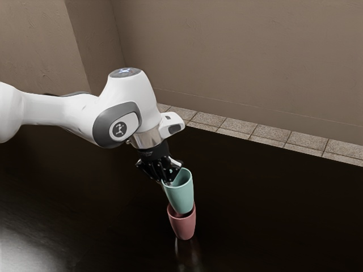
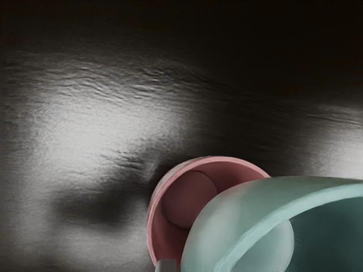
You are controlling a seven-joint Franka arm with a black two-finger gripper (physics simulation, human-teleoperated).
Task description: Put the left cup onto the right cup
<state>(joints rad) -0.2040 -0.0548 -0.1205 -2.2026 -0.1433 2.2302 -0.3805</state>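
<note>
A teal cup (image 1: 180,195) hangs tilted in the exterior view, its base sunk into the mouth of a pink cup (image 1: 182,225) that stands upright on the dark table (image 1: 278,215). My gripper (image 1: 169,176) is shut on the teal cup's rim, on the side toward the exterior view's left, with one finger inside and one outside. In the wrist view the teal cup (image 2: 249,224) sits close under my hand and overlaps the pink cup (image 2: 164,195), whose inside bottom still shows.
The glossy dark tabletop spreads wide around the cups. Behind its far edge runs a strip of tiled floor (image 1: 266,133) below beige walls (image 1: 244,51). My white arm (image 1: 68,113) comes in from the exterior view's left.
</note>
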